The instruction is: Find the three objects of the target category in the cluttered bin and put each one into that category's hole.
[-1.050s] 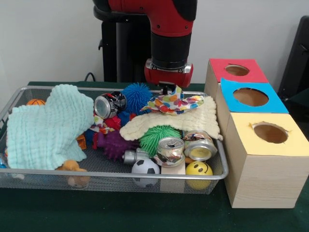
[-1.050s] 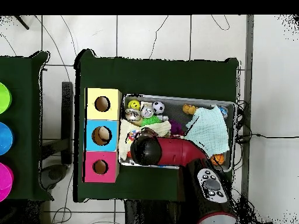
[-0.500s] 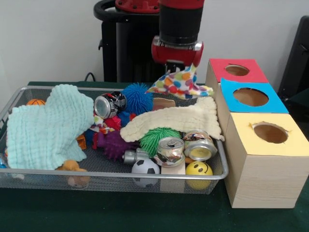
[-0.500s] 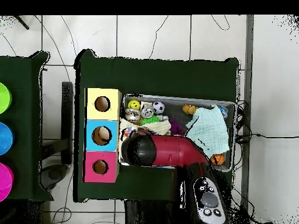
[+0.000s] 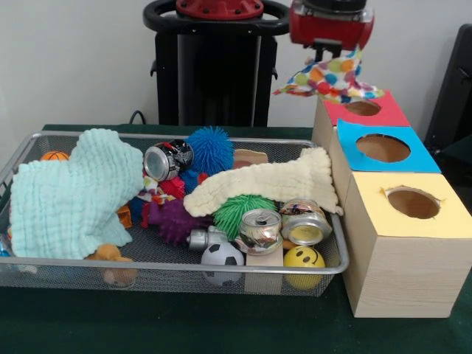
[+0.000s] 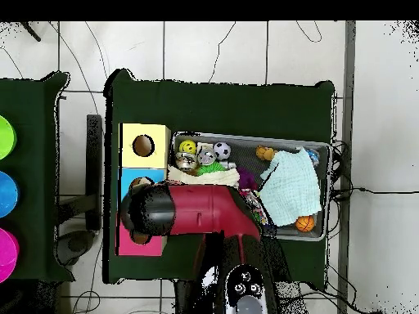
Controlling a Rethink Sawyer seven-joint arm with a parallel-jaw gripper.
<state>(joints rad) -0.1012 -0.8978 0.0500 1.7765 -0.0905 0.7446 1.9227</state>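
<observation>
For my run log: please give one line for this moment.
gripper: shut on dotted cloth | cloth: hanging above red box | bin: cluttered

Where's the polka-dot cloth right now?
In the front view the polka-dot cloth hangs from the gripper at upper right, just above the red box.

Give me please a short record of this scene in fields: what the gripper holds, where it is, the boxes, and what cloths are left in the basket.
gripper: above the red-topped box, its fingers pinching the cloth
held item: polka-dot cloth, hanging over the red-topped box
boxes: red-topped box, blue-topped box, yellow-topped box, each with one round hole
basket: wire basket beside the boxes
cloths left: mint cloth, cream cloth
other contents: crushed cans, spiky balls, soccer ball, smiley ball
</observation>
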